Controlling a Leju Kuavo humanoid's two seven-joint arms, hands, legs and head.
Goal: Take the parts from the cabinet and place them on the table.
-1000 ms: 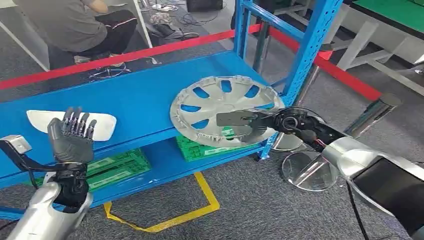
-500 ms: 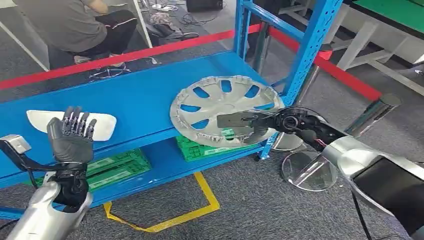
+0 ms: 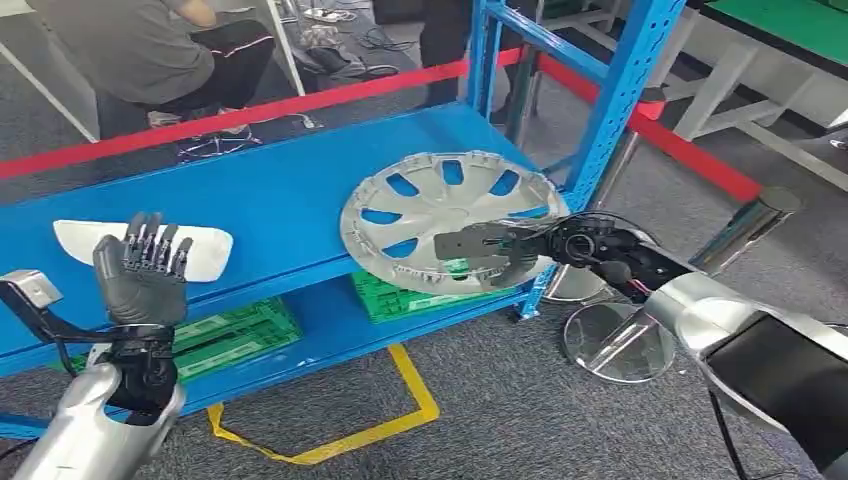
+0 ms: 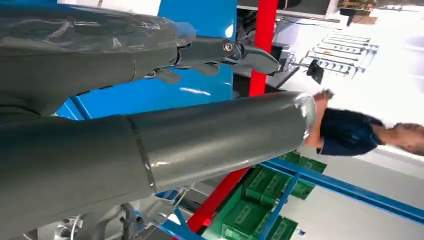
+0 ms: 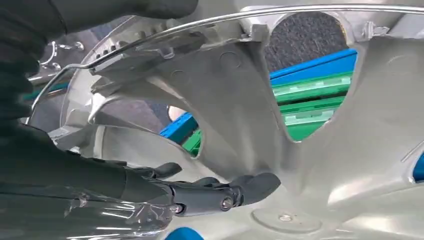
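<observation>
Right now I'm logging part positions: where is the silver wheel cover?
In the head view the wheel cover lies on the blue shelf, overhanging its front right corner beside the blue upright, with the right hand at its near rim.

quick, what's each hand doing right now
Left hand: open, fingers spread and pointing up in front of the blue shelf, holding nothing.
Right hand: grips the near rim of the silver hubcap, fingers inside it.
</observation>
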